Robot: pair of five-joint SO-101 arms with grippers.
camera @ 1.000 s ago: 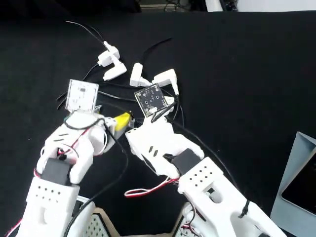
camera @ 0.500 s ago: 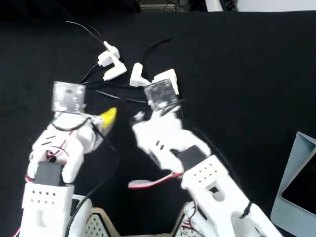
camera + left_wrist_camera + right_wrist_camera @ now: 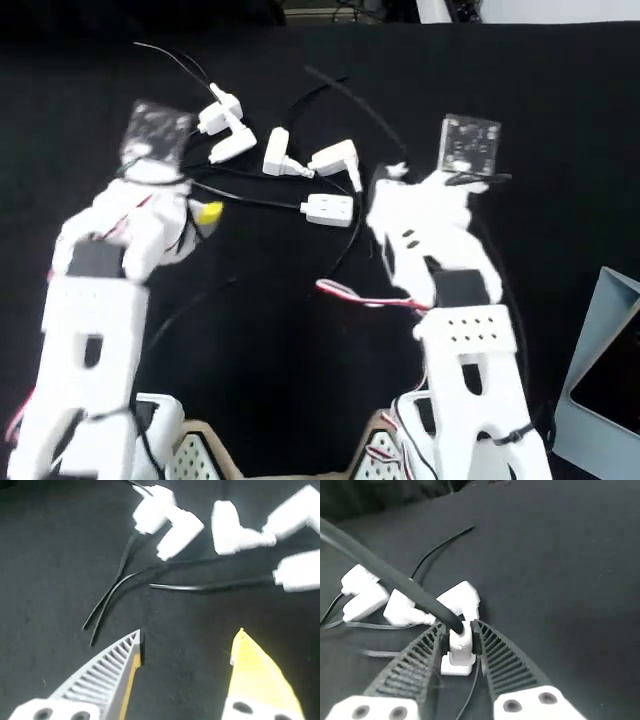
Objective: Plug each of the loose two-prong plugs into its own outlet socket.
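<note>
Left wrist view: the left fingers [image 3: 252, 675], one grey and one yellow, are spread wide and released, with only bare black worktop [image 3: 50, 555] in the gap between them. Just past their tips a thin black wire [image 3: 200, 586] runs across to a white socket block [image 3: 300, 572], which lies off to the yellow finger's side. Farther beyond the tips lie four white plugs [image 3: 280, 155]. A touching pair [image 3: 167, 517] sits ahead of the grey finger and a third plug [image 3: 230, 530] ahead of the gap. A fourth plug [image 3: 295, 507] lies close beside the third, ahead of the yellow finger. All four rest loose on the worktop, none seated in the socket block.

Right wrist view has the right fingers [image 3: 507, 662] drawn close together, with a small white plug lying lengthwise in the narrow slot between them, its far end level with their tips. They clamp it. A thick black cable [image 3: 385, 565] crosses down to the tips, and the other plugs lie just beyond them.
</note>
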